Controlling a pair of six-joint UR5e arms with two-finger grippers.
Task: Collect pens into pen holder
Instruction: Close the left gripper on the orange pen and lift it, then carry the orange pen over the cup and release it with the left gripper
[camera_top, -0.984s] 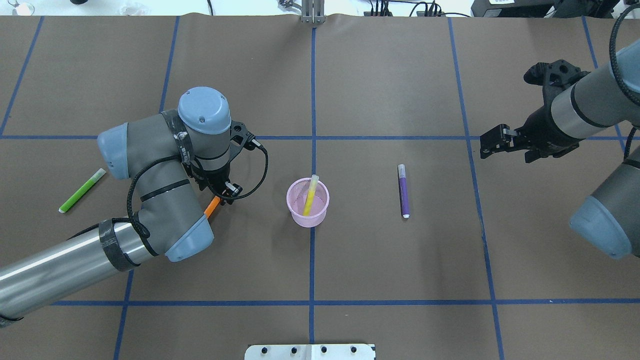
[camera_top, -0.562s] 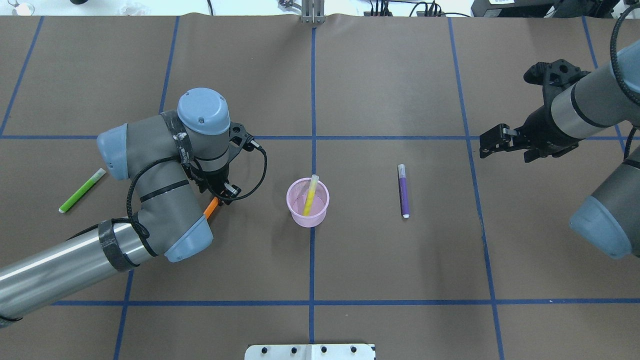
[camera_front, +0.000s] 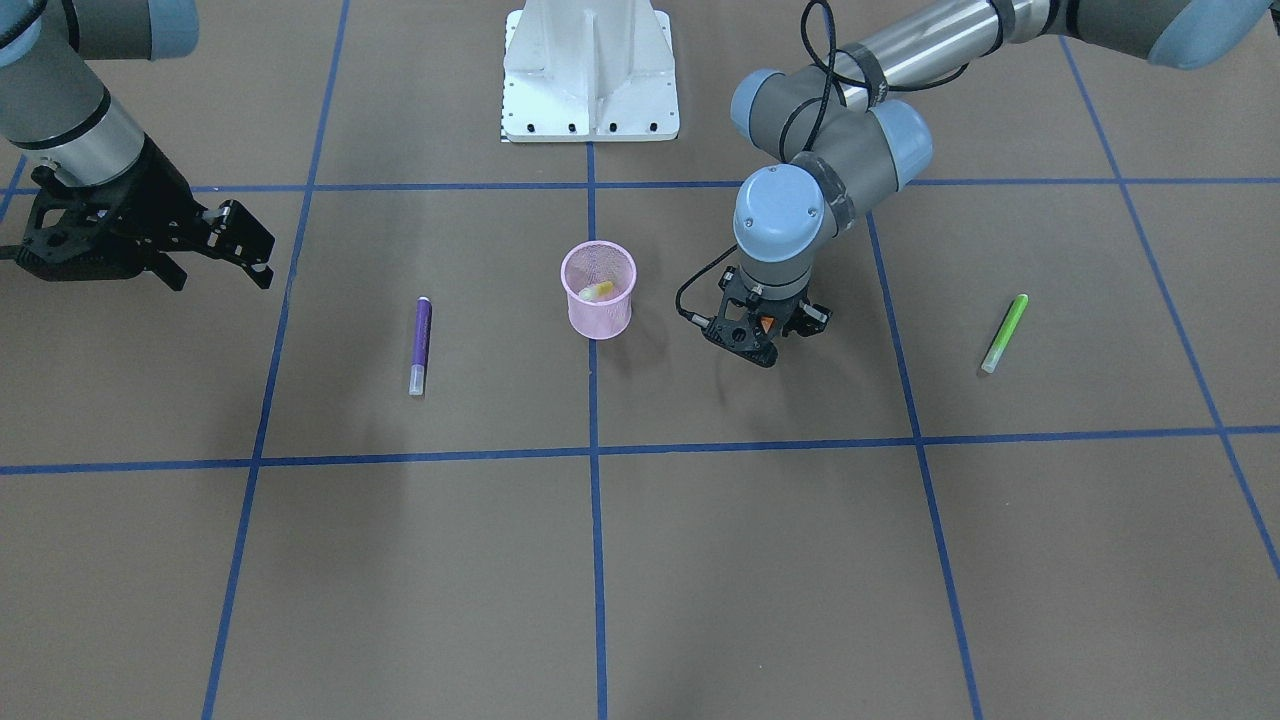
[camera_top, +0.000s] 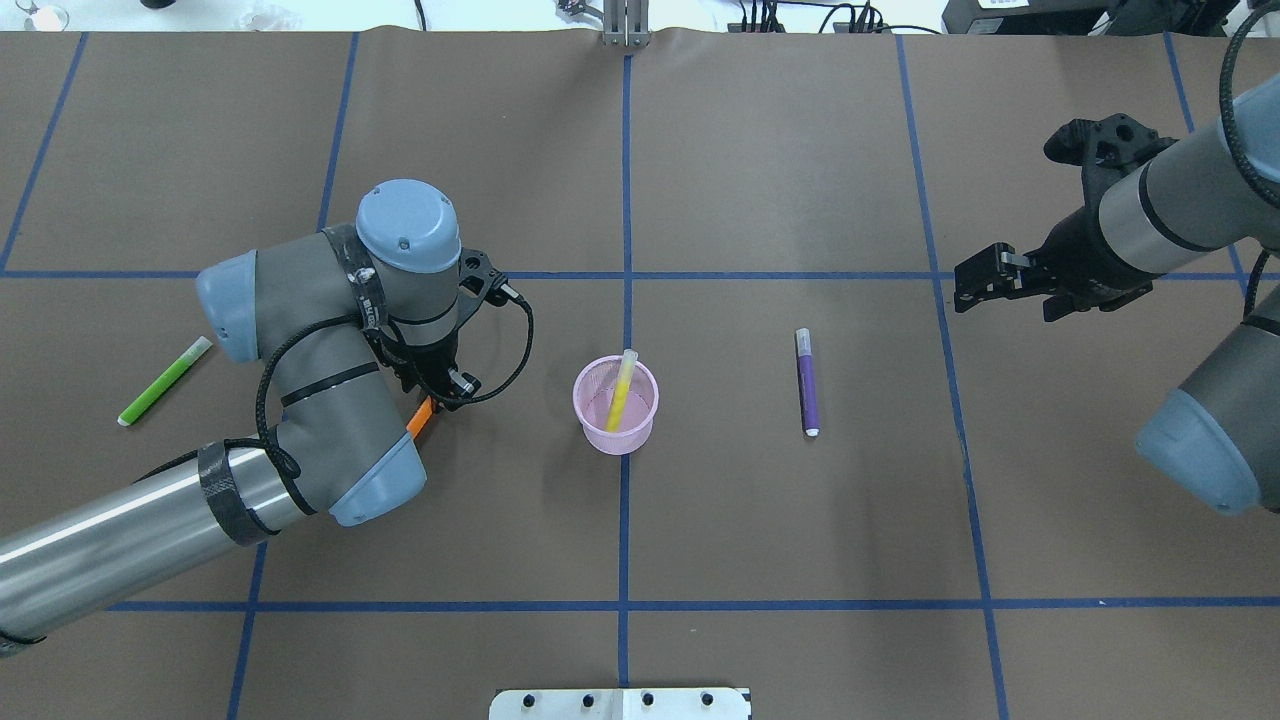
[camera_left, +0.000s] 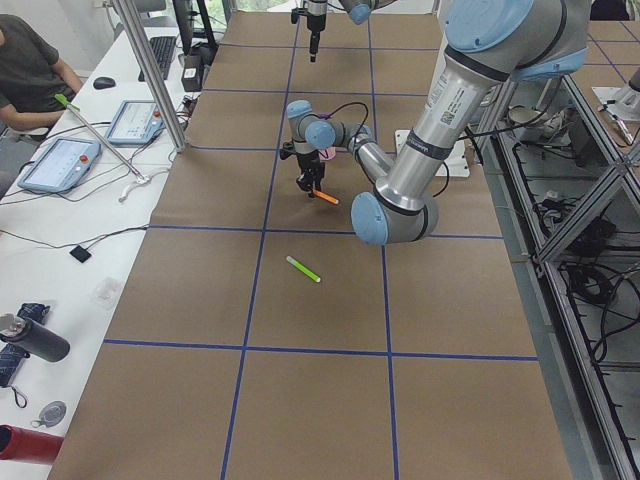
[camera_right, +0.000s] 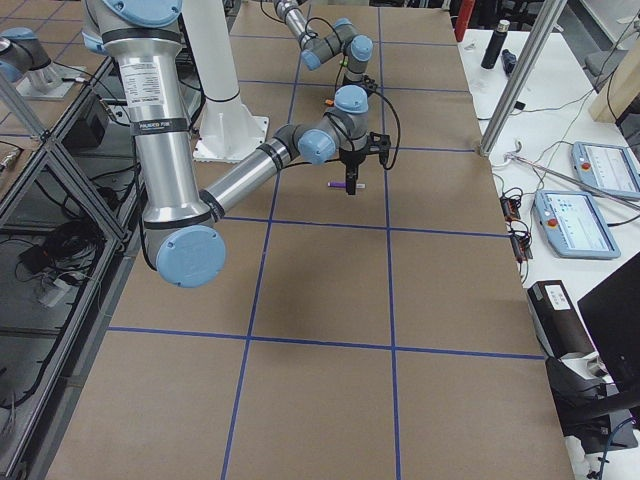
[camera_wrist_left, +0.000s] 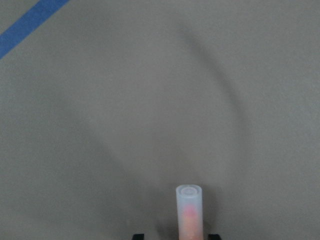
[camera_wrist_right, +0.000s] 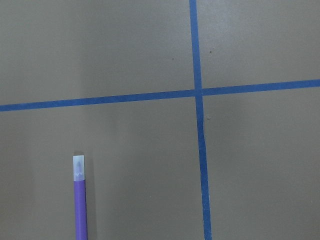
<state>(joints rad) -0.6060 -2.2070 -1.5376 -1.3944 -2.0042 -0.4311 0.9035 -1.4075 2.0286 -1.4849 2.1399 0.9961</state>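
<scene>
Left hand (camera_front: 752, 338) closing around orange pen (camera_top: 422, 417), pen holder (camera_top: 598, 432) nearby

The left arm (camera_top: 330, 330) is a silver tube with grey joints and pale-blue caps — black tape bands, a looping black cable (camera_top: 532, 325), a black left gripper (camera_front: 752, 345); the right arm (camera_top: 1170, 205) looks alike.

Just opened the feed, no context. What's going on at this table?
Pen collection, partway done. The left gripper is closing around the orange pen, to the robot's left of the pink pen holder and not over it. The yellow pen is already in the holder, leaning against its rim. The purple pen and the green pen lie flat on the table. The right gripper is open and empty, off to the side of the purple pen.
</scene>
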